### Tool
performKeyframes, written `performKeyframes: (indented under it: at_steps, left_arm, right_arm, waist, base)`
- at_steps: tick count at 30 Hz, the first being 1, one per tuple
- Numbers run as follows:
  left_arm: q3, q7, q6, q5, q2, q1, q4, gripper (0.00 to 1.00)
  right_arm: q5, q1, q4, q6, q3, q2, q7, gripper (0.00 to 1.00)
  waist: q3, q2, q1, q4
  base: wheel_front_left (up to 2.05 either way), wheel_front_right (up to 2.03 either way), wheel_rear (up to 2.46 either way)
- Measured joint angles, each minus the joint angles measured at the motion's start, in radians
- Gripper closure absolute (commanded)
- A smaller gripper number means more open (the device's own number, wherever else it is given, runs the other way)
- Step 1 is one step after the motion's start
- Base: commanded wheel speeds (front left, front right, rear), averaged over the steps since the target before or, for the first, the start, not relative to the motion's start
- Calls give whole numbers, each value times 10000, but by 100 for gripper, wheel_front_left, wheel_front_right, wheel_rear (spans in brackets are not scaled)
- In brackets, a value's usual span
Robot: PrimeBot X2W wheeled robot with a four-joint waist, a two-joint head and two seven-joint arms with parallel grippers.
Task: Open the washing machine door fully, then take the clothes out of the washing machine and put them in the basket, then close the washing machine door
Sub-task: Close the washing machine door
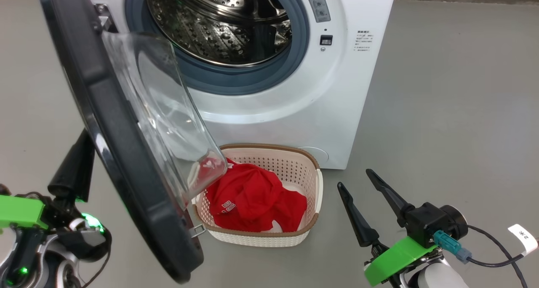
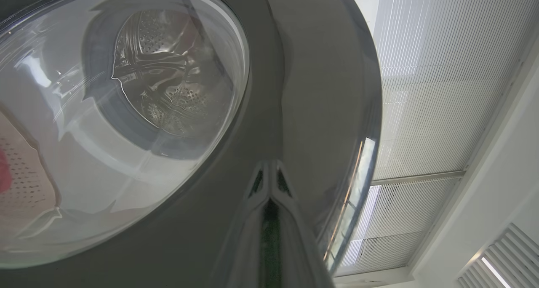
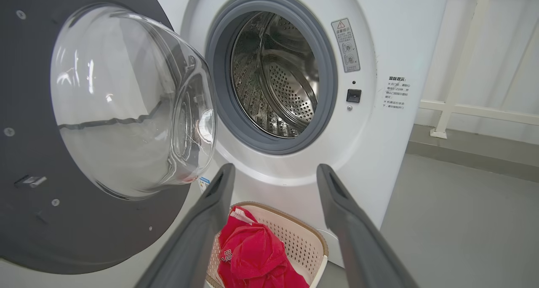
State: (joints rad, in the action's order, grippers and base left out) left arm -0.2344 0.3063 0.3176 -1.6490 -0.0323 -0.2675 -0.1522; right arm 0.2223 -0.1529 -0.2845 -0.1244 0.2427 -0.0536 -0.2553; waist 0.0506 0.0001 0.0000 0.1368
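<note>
Clothes (image 1: 252, 199), red with white lettering, lie heaped in the basket (image 1: 273, 147), which stands on the floor against the front of the washing machine (image 1: 337, 90), ahead of and to the left of the right gripper (image 1: 353, 178). That gripper hovers low with its two dark fingers spread wide and nothing between them. What shows of the drum (image 1: 219, 27) looks bare, so the unloading appears done and the step in hand is most likely closing the washing machine door (image 1: 105, 136).

That door stands swung out on its hinge, its glass bowl (image 1: 160, 111) facing the machine. The left gripper (image 1: 80, 153) is on the far, outer side of it, jaws pressed together. In the left wrist view the joined fingertips point straight at the glossy dark rim just beside the glass, very close to it; whether they touch cannot be told.

The next move probably calls for the closed left fingers to push on the rim, away from the hinge, and follow the door's arc until it latches. The bowl seems to hang over the basket's far left corner, so the swing needs watching, and the right jaws should keep clear of the opening.
</note>
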Motion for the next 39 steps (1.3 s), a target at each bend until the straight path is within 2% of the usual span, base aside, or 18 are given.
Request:
performKeyframes:
  at_steps: [10, 15, 22, 39]
  left_arm:
    - [468, -278, -31, -600, -8, 2, 33, 100]
    - [644, -479, -161, -621, -10, -18, 127, 100]
    - [711, -784, -311, -1281, -10, -226, 261, 100]
    - [1032, -1160, -821, -1183, -2, -1325, 523, 100]
  right_arm:
    - [142, -145, 12, 0, 196, -2, 0, 0]
    - [140, -145, 12, 0, 182, -2, 0, 0]
    - [44, -148, 102, 0, 130, -4, 0, 0]
    - [36, -585, 278, 0, 12, -4, 0, 0]
  waist:
    - [31, 0, 0, -515]
    - [111, 0, 0, -862]
    - [319, 0, 0, -1402]
    - [1117, 0, 0, -2471]
  base:
    - [0, 0, 0]
    - [0, 0, 0]
    - [0, 0, 0]
    - [0, 0, 0]
